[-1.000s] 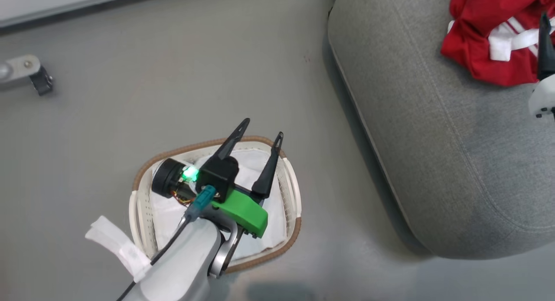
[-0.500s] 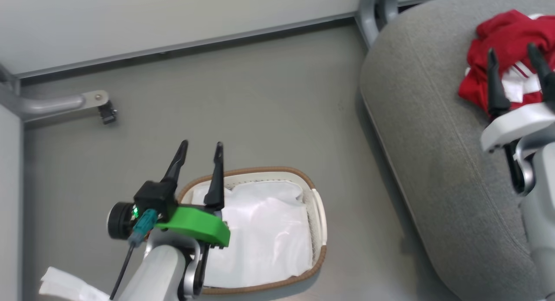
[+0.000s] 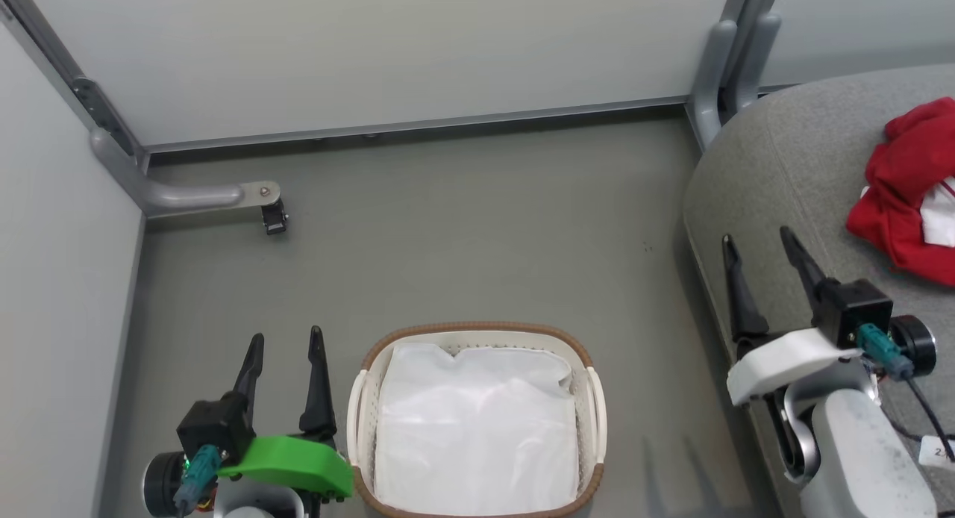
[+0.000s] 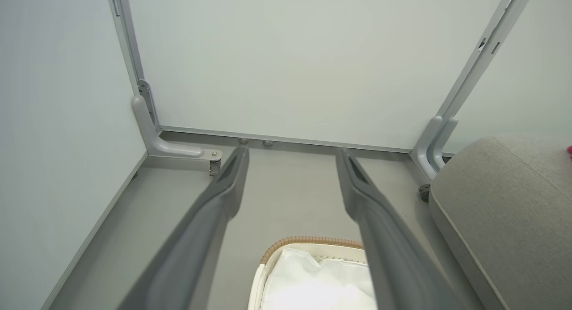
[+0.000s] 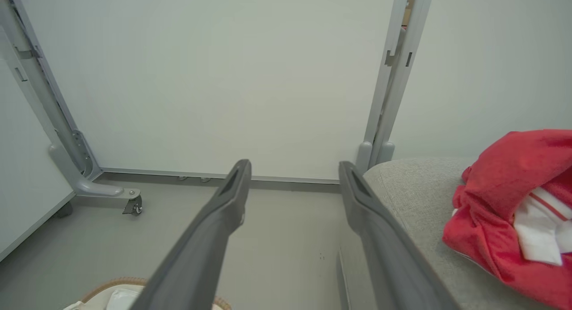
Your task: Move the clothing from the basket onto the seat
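Observation:
The red clothing [image 3: 906, 193] with white panels lies crumpled on the grey seat [image 3: 783, 182] at the right; the right wrist view has the clothing [image 5: 505, 198] on the seat [image 5: 411, 198] too. The cream basket [image 3: 593, 398] with a brown rim stands on the floor at bottom centre, holding only a white cloth sheet [image 3: 474, 428]. My left gripper [image 3: 285, 340] hangs open just left of the basket, with nothing between its fingers. My right gripper [image 3: 757, 242] is open and empty over the seat's left edge, short of the clothing.
Pale partition walls close the back and left. A grey metal foot with a caster [image 3: 272, 218] juts out at the left, and a grey post [image 3: 720, 63] stands by the seat's far corner. Bare grey floor [image 3: 462, 234] lies between the basket and the wall.
The head camera has swung, shifting the whole picture. My left gripper has come off the basket to its left side; my right gripper has drawn back from the clothing to the seat's edge.

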